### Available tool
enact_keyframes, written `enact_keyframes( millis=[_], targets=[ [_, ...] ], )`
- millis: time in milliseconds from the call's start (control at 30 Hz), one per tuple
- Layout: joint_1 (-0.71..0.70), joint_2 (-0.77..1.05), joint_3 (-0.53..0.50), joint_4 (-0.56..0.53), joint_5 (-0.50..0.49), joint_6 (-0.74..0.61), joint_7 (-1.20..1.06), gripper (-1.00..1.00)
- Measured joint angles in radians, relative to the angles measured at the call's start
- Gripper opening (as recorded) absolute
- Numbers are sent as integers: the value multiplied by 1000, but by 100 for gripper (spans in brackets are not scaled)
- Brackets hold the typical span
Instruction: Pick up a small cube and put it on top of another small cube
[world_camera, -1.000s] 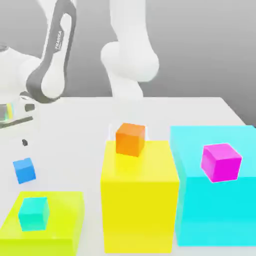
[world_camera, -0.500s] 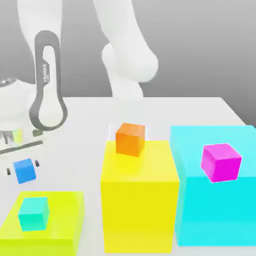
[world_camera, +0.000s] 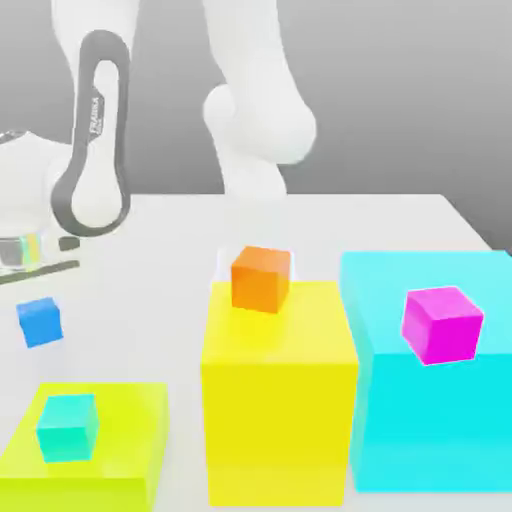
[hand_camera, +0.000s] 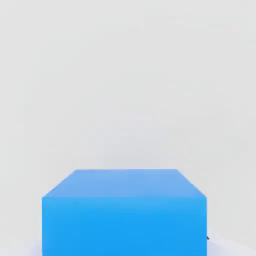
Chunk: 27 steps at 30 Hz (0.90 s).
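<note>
The small cube (world_camera: 41, 322) is plain bright blue and hangs just above the white table (world_camera: 150, 300) at the exterior view's left. My gripper (world_camera: 37, 300) comes down from the white hand above it and is shut on the cube. In the hand view the blue cube (hand_camera: 124, 212) sits very close, with the pale table behind it. A small teal cube (world_camera: 67, 427) rests on a low lime block (world_camera: 130, 440), below the held cube in the exterior view.
A tall yellow block (world_camera: 280, 400) carries an orange cube (world_camera: 261, 278). At the exterior view's right, a big cyan block (world_camera: 430, 420) carries a magenta cube (world_camera: 441, 323). The arm's white base (world_camera: 255, 130) stands at the back.
The jaws came down around the blue cube and shut on it. Since half a second ago the cube has risen slightly and shifted towards the exterior view's left.
</note>
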<state>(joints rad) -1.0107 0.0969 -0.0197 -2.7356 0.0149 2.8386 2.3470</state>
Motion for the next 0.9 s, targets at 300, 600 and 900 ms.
enact_keyframes(
  millis=[300, 600, 900],
  targets=[
    [183, -50, 84, 166, -52, -220, 102, -100],
    [400, -76, 189, 372, -25, -452, 164, -100],
    [420, 35, 180, 365, -53, -335, 192, 100]
  ],
)
